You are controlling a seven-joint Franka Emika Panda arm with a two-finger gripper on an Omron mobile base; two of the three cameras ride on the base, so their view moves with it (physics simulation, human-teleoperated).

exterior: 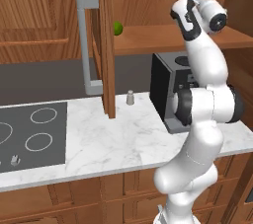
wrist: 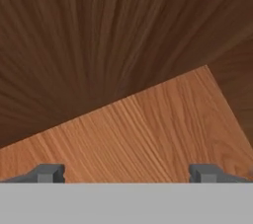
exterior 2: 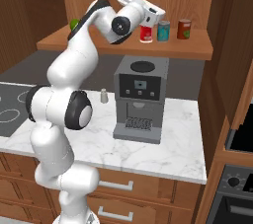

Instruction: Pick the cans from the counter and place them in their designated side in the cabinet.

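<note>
gripper: the gripper [wrist: 126, 172] has its two tips spread wide with nothing between them; it is raised to shelf height inside the cabinet and points at the back wall and the dark upper inside, which reads as a hand that has let go.
counter: the counter [exterior 2: 163, 146] is white veined marble with no drink can on it; the hob [exterior: 34, 134] is set into its left end.
coffee machine: the coffee machine [exterior 2: 139, 97] stands on the counter under the shelf, near the right end.
shaker: the shaker [exterior: 130, 97] sits on the marble just beside the open door's lower edge.
door: the door [exterior: 105, 40] hangs open edge-on, its grey bar handle [exterior: 87, 45] facing left, so the shelf is reachable.
cans: the red can [exterior 2: 146, 33] and the teal can [exterior 2: 163, 30] stand upright close together on the right half of the shelf, just beyond the hand; I judge the red can still to be moved.
brown can: the brown can [exterior 2: 184, 28] stands right of them.
lime: the lime [exterior: 117, 28] sits alone on the left side.
cabinet: the cabinet [exterior 2: 148, 48] is brown wood with one plank shelf.
</note>
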